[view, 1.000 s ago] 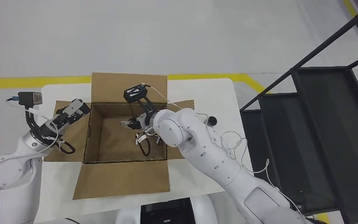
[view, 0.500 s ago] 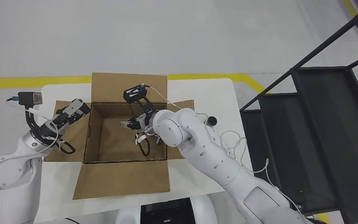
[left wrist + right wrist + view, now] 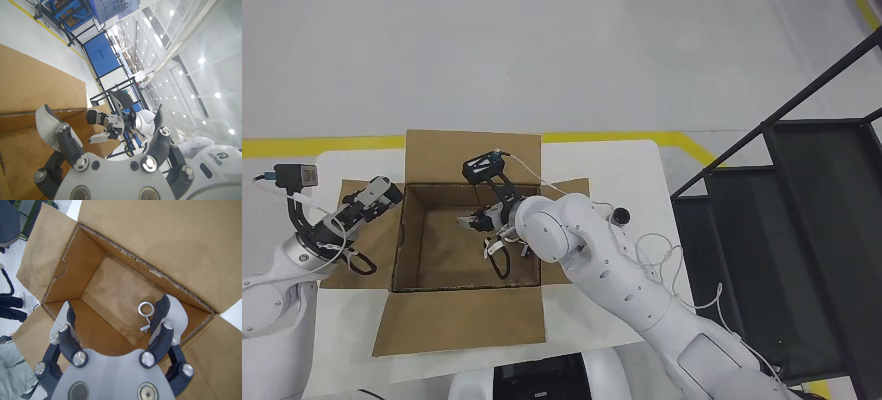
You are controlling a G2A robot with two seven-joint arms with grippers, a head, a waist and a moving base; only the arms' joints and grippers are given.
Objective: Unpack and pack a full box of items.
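Observation:
An open cardboard box (image 3: 467,300) stands mid-table with all flaps folded out. My right gripper (image 3: 480,222) hangs open over the box's inside, near its right wall. From the right wrist view, the right gripper (image 3: 116,307) is above the brown floor. A small metal ring with a short stem (image 3: 146,309) lies there, close to one fingertip (image 3: 162,306). My left gripper (image 3: 377,197) is open and holds nothing, just outside the box's left wall above the left flap. In the left wrist view, the left gripper (image 3: 102,115) points across the box flap (image 3: 37,85) toward the right gripper (image 3: 94,128).
A small black round thing (image 3: 622,214) sits on the white table (image 3: 612,165) right of the box. A black metal stair frame (image 3: 782,230) stands beyond the table's right edge. Apart from the ring, the box floor (image 3: 113,291) is bare.

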